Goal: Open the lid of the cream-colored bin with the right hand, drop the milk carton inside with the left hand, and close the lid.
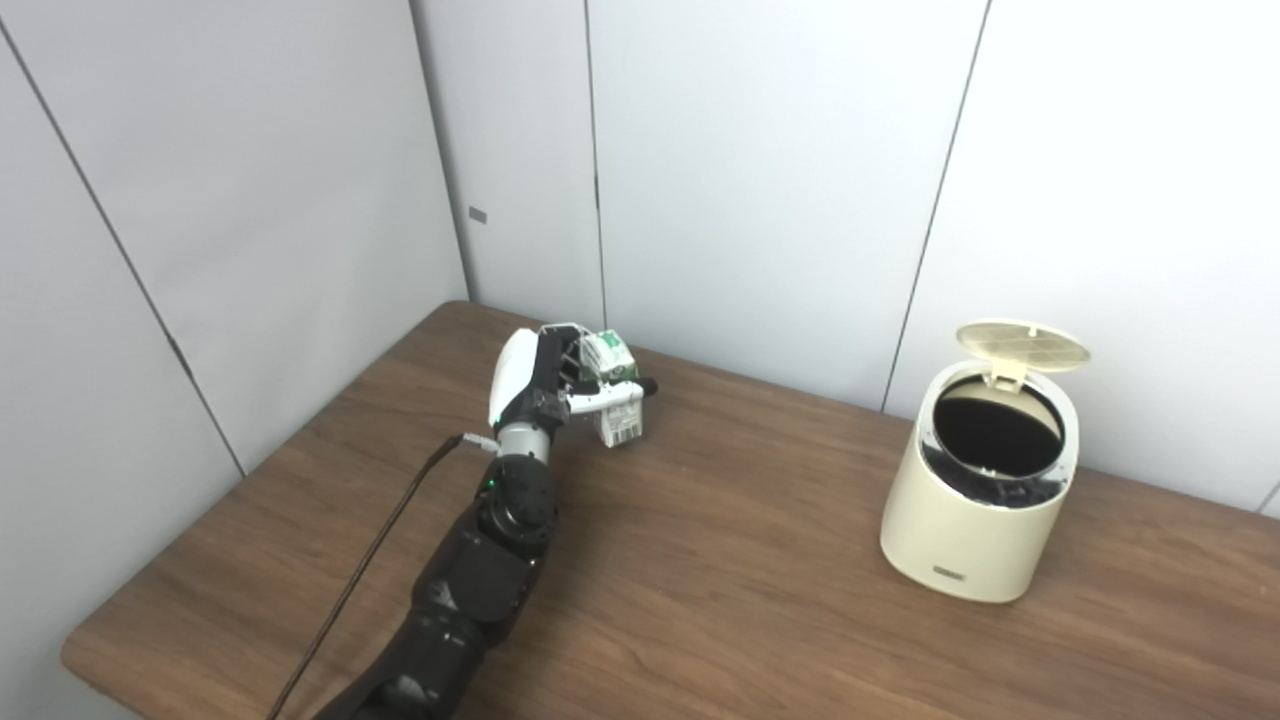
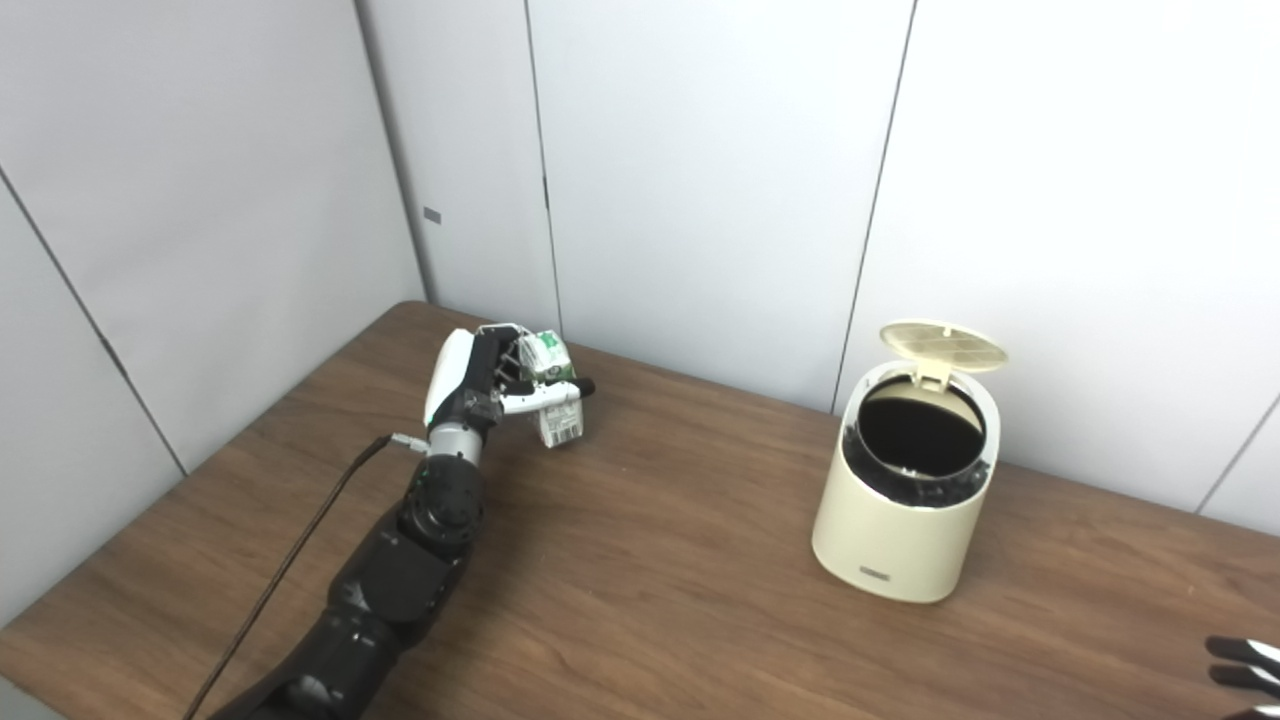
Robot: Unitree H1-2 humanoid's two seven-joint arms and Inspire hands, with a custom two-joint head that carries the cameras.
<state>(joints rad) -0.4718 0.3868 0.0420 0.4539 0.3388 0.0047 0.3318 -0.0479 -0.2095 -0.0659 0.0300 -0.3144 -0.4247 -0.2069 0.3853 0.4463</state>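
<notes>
carton: small white and green milk carton (image 1: 612, 390), held up near the back left part of the worktop, tilted a bit, bottom end looks just off the wood (can't totally tell if it's touching)
left hand: left hand (image 1: 560, 385) is wrapped around the carton, thumb across the front, fingers behind it; black arm comes up from the bottom edge with a thin black cable (image 1: 370, 560) trailing down beside it
bin: cream bin (image 1: 985, 490) standing upright on the right side, well apart from the carton; dark inside, small label low on the front
lid: round lid (image 1: 1022, 345) is flipped up at the back on its hinge, so the bin's open
right hand: only some dark fingertips (image 2: 1245, 665) poking in at the bottom right corner of the right eye view, low over the worktop, near the bin but not touching it; can't tell if it's open or closed
worktop: brown wood-grain worktop (image 1: 720, 560), rounded corner at the front left, pushed into a corner of the room
room: plain pale grey wall panels (image 1: 760, 180) with thin dark seams, a tiny grey tag (image 1: 477, 214) on the panel near the corner
</notes>
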